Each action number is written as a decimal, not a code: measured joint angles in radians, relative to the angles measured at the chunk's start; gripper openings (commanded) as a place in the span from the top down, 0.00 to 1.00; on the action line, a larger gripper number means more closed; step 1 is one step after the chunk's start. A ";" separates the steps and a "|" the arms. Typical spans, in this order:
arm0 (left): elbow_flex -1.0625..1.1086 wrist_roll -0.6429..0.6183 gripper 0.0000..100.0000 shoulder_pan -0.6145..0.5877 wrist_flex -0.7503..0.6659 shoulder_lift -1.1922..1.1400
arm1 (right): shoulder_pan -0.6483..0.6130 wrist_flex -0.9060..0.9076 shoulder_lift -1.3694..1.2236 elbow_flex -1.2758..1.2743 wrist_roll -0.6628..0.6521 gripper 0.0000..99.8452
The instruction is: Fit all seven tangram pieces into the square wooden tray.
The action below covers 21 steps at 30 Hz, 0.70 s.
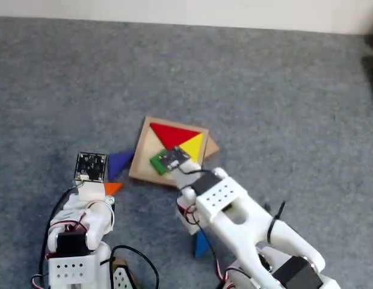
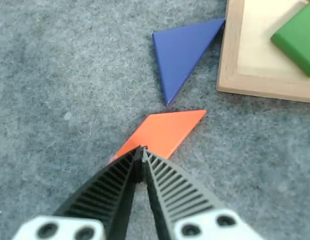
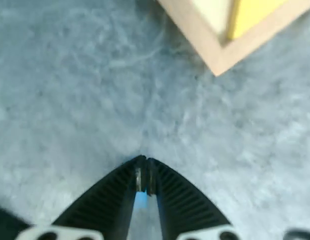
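Right gripper [image 3: 143, 162] closed, empty, over carpet just near of tray [image 3: 215, 55] corner — likely on its way to light blue piece lying on carpet. Left gripper [image 2: 141, 152] closed, empty, tips at orange parallelogram [image 2: 162, 132] left of tray — seemingly placed to nudge, not grasp.

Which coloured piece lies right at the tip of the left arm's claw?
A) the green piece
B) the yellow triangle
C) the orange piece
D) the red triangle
C: in the left wrist view, the closed tips of the left claw sit at the edge of the orange piece, which lies outside the tray.
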<state>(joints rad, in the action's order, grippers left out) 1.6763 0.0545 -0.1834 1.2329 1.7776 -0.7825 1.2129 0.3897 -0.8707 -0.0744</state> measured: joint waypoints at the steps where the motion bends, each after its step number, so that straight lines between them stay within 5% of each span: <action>1: 0.000 0.000 1.00 0.000 0.000 0.000 | 0.002 0.043 0.000 0.034 -0.012 0.99; 12: 0.000 0.000 1.00 0.000 0.000 0.000 | 0.003 0.316 0.100 0.152 -0.321 1.00; 21: 0.000 0.000 1.00 0.000 0.000 0.000 | -0.025 0.236 0.494 -0.242 -0.468 1.00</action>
<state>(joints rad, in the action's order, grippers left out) 1.6763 0.0545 -0.1834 1.2329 1.7776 -0.8071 1.4492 0.8838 -1.1132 -0.5424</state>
